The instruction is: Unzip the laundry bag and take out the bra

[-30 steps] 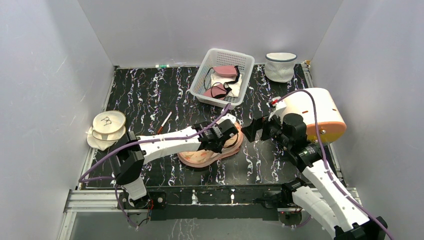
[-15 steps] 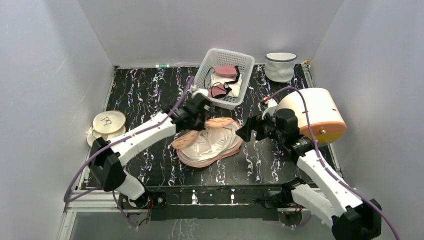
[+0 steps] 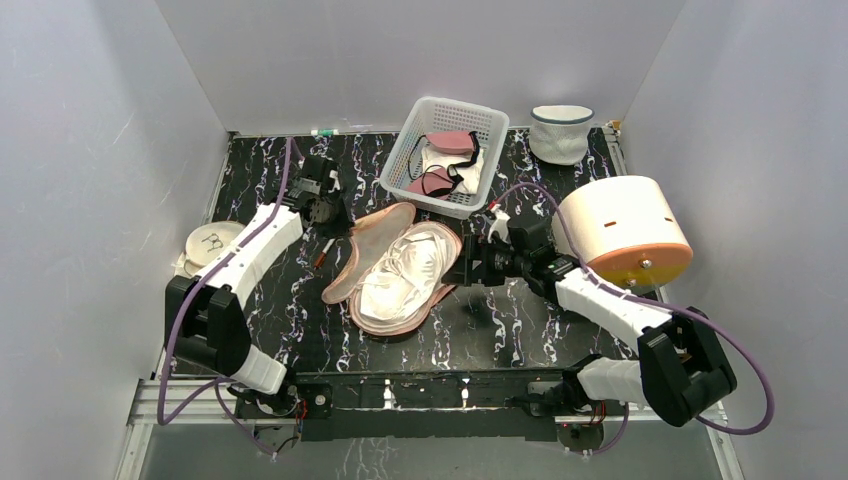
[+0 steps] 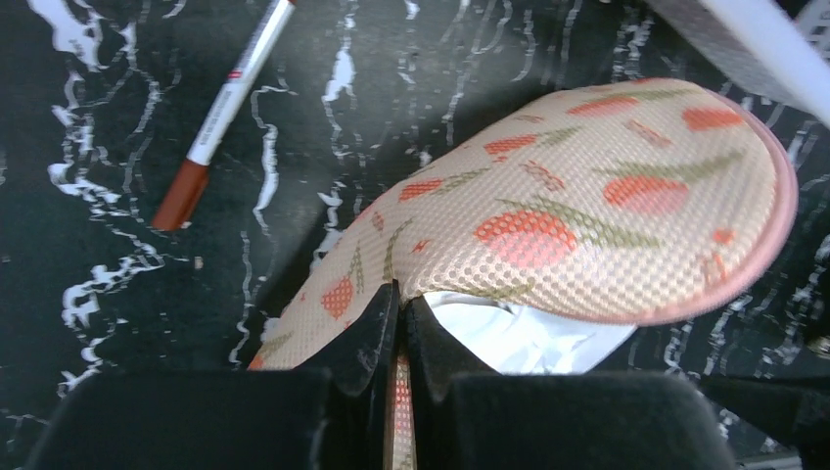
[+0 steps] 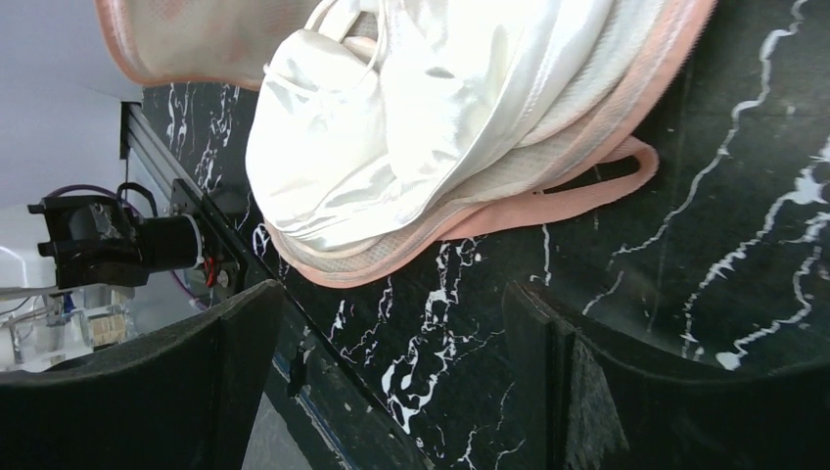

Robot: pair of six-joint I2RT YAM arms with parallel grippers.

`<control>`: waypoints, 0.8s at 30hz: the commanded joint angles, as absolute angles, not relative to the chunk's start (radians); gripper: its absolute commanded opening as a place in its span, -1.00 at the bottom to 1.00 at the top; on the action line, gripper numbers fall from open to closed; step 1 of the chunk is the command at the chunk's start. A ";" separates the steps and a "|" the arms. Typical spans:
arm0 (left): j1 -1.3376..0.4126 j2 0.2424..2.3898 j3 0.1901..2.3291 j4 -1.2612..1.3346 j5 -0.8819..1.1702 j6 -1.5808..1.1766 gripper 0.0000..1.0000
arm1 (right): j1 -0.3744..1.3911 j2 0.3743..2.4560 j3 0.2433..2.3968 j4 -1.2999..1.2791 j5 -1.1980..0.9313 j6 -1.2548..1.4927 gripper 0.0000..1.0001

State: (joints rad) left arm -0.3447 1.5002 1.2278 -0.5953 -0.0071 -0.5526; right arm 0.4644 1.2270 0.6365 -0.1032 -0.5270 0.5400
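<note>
I have the laundry bag (image 3: 365, 258) unzipped and lying open in the middle of the black marbled table (image 3: 270, 180). Its flap is thrown out to the left and tilted up, with the whitish mesh inner face showing from above. The white bra (image 3: 400, 280) sits bunched in the right-hand half of the bag, and a thin strap loops over its top.

My left gripper (image 3: 336, 222) is at the far-left edge of the flap. Its fingers (image 4: 377, 328) are pressed together, with a strip of the printed mesh caught between them. A red-capped pen (image 3: 325, 248) lies on the table just beside it.

My right gripper (image 3: 462, 270) hovers just right of the bag. Its fingers are spread wide and hold nothing, and they face the salmon zip trim without touching it.

Far of the bag stands a white basket (image 3: 478, 115) holding a pink bra with black straps (image 3: 440, 180).
</note>
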 commanded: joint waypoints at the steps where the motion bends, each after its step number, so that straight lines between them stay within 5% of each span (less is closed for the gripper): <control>1: -0.303 1.507 1.212 -0.639 -0.062 -0.494 -0.98 | 0.510 1.244 0.664 0.006 -0.536 0.597 0.61; 15: -0.195 1.466 1.242 -0.652 -0.189 -0.418 -0.35 | 0.529 1.281 0.618 0.080 -0.408 0.784 0.31; 22: -0.192 1.424 1.291 -0.613 -0.212 -0.420 0.79 | 0.529 1.305 0.669 0.031 -0.345 0.766 0.16; 24: -0.193 1.411 1.306 -0.591 -0.190 -0.420 0.96 | 0.529 1.315 0.689 0.026 -0.332 0.759 0.09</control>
